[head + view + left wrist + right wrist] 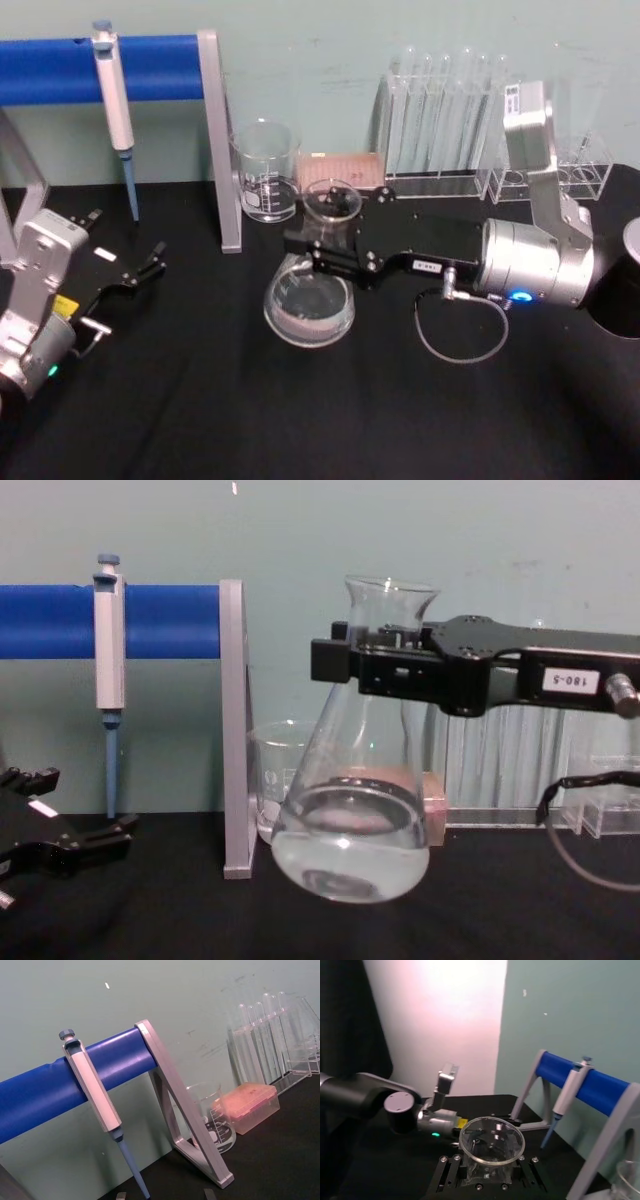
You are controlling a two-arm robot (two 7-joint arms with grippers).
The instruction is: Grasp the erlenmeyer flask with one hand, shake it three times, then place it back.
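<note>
The erlenmeyer flask (310,300) is clear glass with some clear liquid in its wide base. In the chest view the erlenmeyer flask (350,830) hangs tilted, base just above the black table. My right gripper (325,250) is shut on its neck, with the flat black jaws (375,670) clamped just below the flared rim. In the right wrist view the flask mouth (491,1140) sits between the fingers. My left gripper (150,262) rests open at the table's left, well away from the flask.
A glass beaker (266,170) stands just behind the flask, beside the grey post (222,150) of the blue pipette stand, which holds a pipette (118,110). A pink tip box (345,170) and a test tube rack (445,110) line the back. A cable loop (460,330) lies under the right arm.
</note>
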